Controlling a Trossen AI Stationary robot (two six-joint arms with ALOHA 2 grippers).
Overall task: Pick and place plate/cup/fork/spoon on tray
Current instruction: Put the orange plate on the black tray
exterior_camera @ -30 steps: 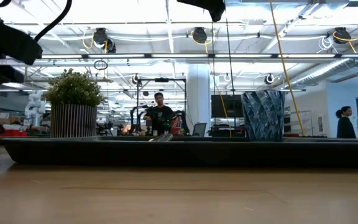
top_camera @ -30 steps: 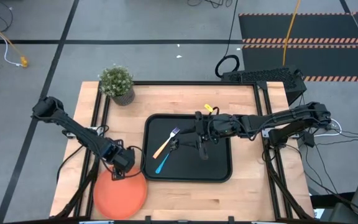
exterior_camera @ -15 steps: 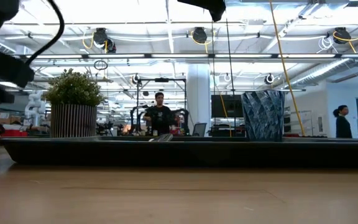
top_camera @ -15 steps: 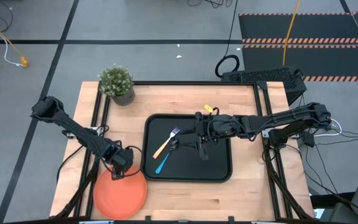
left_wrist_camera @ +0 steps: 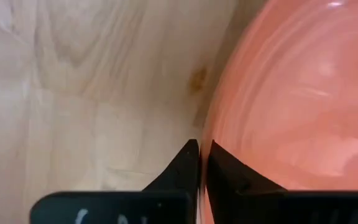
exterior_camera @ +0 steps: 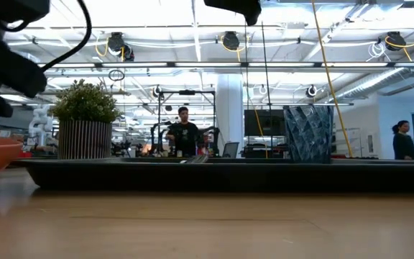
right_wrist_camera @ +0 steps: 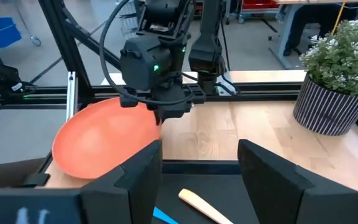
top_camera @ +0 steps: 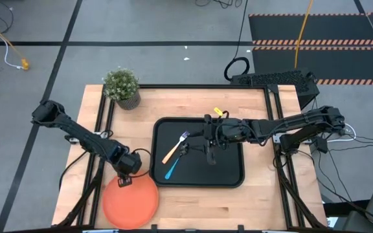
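The orange plate is at the table's near left, beside the black tray, and shows tilted in the right wrist view. My left gripper is shut on its far rim. The orange-handled fork and the blue-handled spoon lie flat on the tray's left half. The dark cup stands upright on the tray. My right gripper hovers open over the tray by the fork, touching nothing. My left gripper pinches the plate's far rim between its two fingers, one on the inner face and one on the outside. The fingers come from above, pointing down. The held rim is raised and the plate tilts; I cannot tell whether its near edge rests on the table.
A potted green plant stands at the table's far left corner. Bare wood lies in front of the tray and to its right. People stand in the room beyond the table.
My left gripper has taken hold of the plate's far rim and moved a little toward the table's right edge. The plate has shifted right with it and its far rim has tipped up. The tray has slid slightly to the right.
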